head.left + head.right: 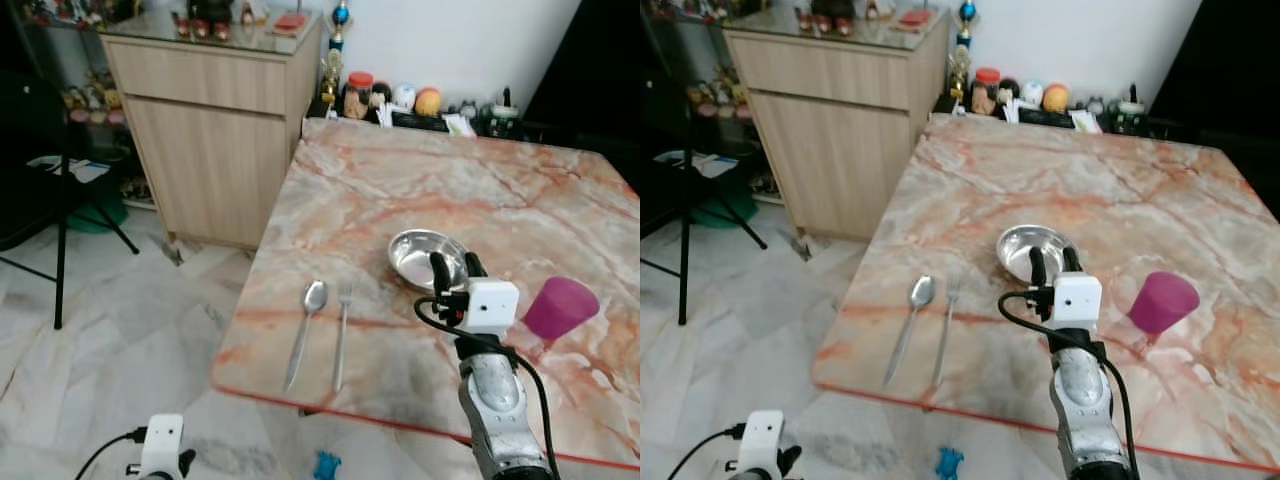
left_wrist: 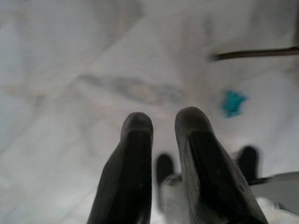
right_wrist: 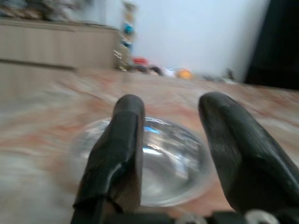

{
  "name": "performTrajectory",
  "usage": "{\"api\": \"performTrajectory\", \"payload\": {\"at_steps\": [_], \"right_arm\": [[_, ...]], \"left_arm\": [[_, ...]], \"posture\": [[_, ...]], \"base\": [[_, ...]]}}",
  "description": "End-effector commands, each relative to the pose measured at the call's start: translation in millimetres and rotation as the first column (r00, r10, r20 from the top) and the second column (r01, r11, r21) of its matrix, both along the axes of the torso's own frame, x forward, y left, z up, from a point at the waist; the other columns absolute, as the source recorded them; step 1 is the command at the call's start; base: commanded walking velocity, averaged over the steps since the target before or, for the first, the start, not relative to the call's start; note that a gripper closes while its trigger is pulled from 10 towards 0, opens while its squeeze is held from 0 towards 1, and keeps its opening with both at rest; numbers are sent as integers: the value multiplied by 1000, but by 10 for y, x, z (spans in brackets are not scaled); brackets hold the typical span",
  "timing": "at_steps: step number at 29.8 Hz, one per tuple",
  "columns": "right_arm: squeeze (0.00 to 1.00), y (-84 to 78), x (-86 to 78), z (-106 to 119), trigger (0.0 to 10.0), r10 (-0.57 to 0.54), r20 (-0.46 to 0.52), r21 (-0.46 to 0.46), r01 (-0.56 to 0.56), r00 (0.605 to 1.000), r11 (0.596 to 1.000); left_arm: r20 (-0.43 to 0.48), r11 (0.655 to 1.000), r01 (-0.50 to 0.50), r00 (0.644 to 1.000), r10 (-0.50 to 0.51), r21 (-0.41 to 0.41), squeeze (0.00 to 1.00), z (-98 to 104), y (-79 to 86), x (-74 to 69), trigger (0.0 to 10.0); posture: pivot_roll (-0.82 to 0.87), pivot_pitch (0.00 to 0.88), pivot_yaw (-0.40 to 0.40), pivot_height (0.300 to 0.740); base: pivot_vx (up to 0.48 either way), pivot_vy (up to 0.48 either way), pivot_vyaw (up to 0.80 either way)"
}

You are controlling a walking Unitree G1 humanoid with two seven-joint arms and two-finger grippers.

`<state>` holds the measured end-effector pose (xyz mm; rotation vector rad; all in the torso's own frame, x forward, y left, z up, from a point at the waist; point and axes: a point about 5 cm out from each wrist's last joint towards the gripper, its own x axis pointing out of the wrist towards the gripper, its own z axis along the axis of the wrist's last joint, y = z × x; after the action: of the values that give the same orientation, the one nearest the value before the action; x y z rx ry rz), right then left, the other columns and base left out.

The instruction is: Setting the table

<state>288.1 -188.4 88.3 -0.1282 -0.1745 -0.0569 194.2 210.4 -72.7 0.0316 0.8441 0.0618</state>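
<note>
On the marble bench [image 1: 420, 180], a steel bowl [image 1: 425, 257] sits dead ahead of the right pincer [image 1: 452, 268], whose fingers spread wide well above rim height. The left pincer [image 2: 161, 128] (fingers narrowly parted) hangs over the floor, much farther off.

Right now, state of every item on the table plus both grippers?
steel bowl: upright, empty, on the table.
spoon: lying flat, left of the fork, apart from it.
fork: lying flat, between spoon and bowl.
purple cup: upright, standing on the tabletop.
right gripper: fingers open, well above the height of the bowl's rim, holding nothing.
left gripper: hanging low over the floor, holding nothing.
</note>
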Motion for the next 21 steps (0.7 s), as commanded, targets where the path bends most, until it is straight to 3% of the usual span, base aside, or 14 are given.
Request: {"api": "performTrajectory", "payload": {"at_steps": [1, 5, 17, 21], "right_arm": [[0, 11, 33, 64, 10000, -1, 24, 10, 0, 1000, 1000], [0, 14, 34, 64, 10000, -2, 23, 11, 1, 1000, 1000], [0, -26, -47, 17, 10000, -43, -30, 52, 45, 999, 998], [0, 28, -154, 83, 10000, -39, -16, 160, 41, 999, 986]], "left_arm": [[-13, 1000, -5, 1000, 5, 10, 0, -9, 50, -33, 10000], [-12, 1000, -4, 1000, 4, 11, 0, -8, 55, -34, 10000], [-12, 1000, -8, 1000, 8, 19, 0, -7, 80, -44, 10000], [-15, 1000, -6, 1000, 6, 26, 0, -10, 95, -57, 10000]], "posture": [[137, 0, -66, 740], [136, 0, -65, 740], [138, 0, -68, 740], [126, 0, -63, 740]], "base": [[281, 0, 0], [277, 0, 0], [0, 0, 0], [0, 0, 0]]}}
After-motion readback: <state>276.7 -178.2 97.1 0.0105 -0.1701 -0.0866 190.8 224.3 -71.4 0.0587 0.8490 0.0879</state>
